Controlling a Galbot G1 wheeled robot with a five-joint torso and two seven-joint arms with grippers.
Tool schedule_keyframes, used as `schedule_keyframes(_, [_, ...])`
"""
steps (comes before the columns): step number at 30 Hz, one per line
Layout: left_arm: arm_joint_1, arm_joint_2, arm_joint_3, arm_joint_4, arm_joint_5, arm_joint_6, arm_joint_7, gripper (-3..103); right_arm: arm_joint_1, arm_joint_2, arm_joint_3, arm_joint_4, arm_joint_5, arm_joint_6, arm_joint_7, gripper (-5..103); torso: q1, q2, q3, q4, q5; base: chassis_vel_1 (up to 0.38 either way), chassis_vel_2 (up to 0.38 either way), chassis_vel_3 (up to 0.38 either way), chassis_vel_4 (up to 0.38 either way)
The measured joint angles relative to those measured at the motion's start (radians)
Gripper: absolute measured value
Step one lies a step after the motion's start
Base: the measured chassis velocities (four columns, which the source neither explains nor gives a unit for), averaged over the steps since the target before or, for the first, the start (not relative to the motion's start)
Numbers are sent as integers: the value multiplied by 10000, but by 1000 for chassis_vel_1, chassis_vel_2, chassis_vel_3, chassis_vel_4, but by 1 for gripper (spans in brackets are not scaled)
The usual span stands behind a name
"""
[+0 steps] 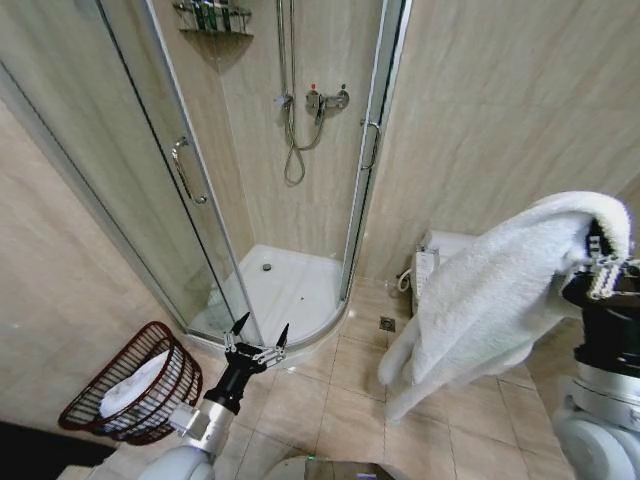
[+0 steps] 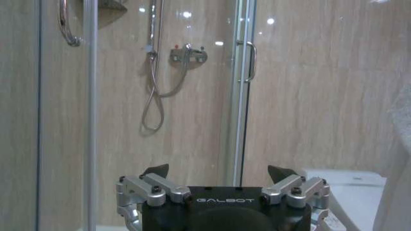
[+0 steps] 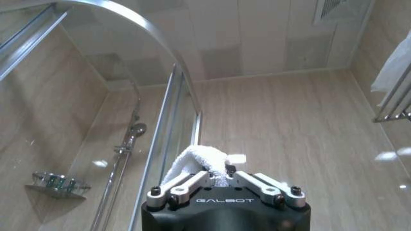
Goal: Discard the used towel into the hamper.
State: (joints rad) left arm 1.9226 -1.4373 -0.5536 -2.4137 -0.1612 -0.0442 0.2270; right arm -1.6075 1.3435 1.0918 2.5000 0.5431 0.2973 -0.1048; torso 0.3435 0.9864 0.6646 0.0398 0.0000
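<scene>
1. The towel (image 1: 480,300), white and thick, hangs at the right of the head frame. Its top is bunched at the upper right and its long axis runs down and leftward, with loose folds ending above the floor tiles (image 1: 330,400).
2. The right gripper (image 1: 603,262) sits at the right edge of the head frame, raised, with its fingers clamped on the towel's top fold. In the right wrist view a white tuft (image 3: 196,163) pokes up between the closed fingers of that gripper (image 3: 218,180).
3. The hamper (image 1: 135,385), a dark reddish open-weave basket, stands at the lower left of the head frame against the wall. White cloth (image 1: 130,385) already lies inside it.
4. Key relation: the hamper lies well apart from the held towel, across the frame to the left and lower. The left arm is the nearer one to it, though the right arm carries the load.
5. The left gripper (image 1: 256,348) hovers low at centre-left, just right of the hamper, with its fingers apart and nothing between them. The left wrist view confirms this spread (image 2: 218,185).
6. The shower stall (image 1: 290,280) fills the background between the two.
</scene>
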Motion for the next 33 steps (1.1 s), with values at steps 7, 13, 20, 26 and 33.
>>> schedule_keyframes(7, [0,0,0,0,0,0,0,100,-16,-65,25,0,2,0,3,3,140,327,190,0,0,0,0,0,0])
schedule_keyframes(13, [0,0,0,0,0,0,0,100,-6,-60,54,-1,46,0,39,3,278,640,366,0,0,0,0,0,0])
schedule_keyframes(20, [0,0,0,0,0,0,0,100,-11,-42,77,0,114,1,50,3,429,979,552,0,0,0,0,0,0])
schedule_keyframes(26, [0,0,0,0,0,0,0,100,-12,-43,83,-1,136,27,61,3,556,1270,718,0,0,0,0,0,0])
schedule_keyframes(33, [0,0,0,0,0,0,0,100,-12,-30,101,-1,160,49,61,3,714,1614,905,0,0,0,0,0,0])
